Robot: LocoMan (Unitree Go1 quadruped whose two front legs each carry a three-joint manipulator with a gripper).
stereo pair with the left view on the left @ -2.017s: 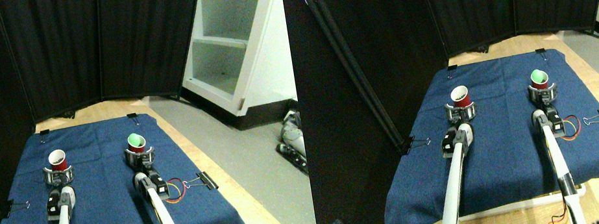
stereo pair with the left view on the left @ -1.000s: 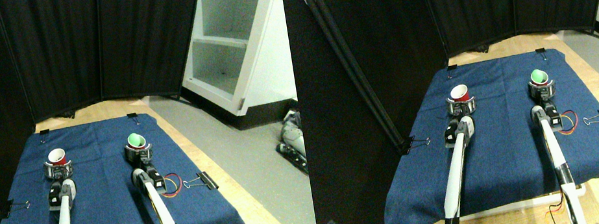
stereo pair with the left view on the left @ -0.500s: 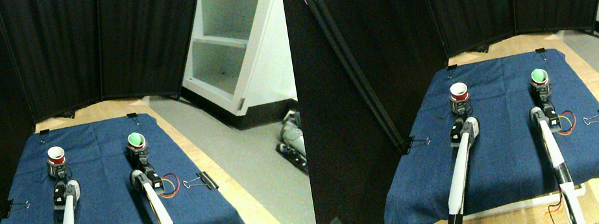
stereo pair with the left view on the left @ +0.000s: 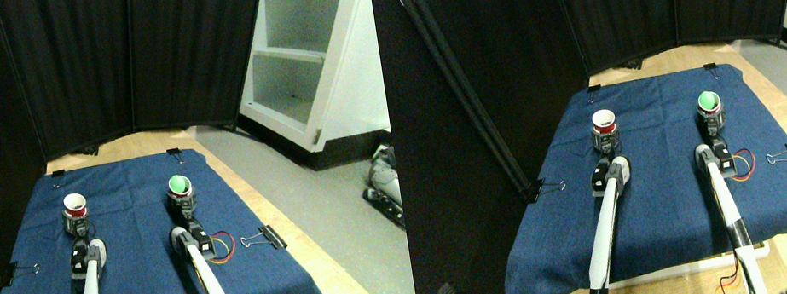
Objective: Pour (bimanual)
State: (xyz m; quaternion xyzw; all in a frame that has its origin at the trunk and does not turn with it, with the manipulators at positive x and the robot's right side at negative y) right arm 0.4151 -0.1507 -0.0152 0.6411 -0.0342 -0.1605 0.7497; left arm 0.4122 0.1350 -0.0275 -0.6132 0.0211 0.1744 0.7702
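Cups stand upright on the blue cloth (stereo pair with the left view on the left: 146, 279): red cup (stereo pair with the left view on the left: 75, 205) clasped by left end effector (stereo pair with the left view on the left: 76, 222), green cup (stereo pair with the left view on the left: 178, 185) by right end effector (stereo pair with the left view on the left: 182, 203). Pouring not yet begun, I'd say.

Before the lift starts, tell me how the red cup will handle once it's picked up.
The red cup looks like a thin disposable cup, so probably light and easy to crush if squeezed hard. It stands tall on a narrow base on the soft blue cloth, so a sideways nudge could tip it. Its contents cannot be seen.
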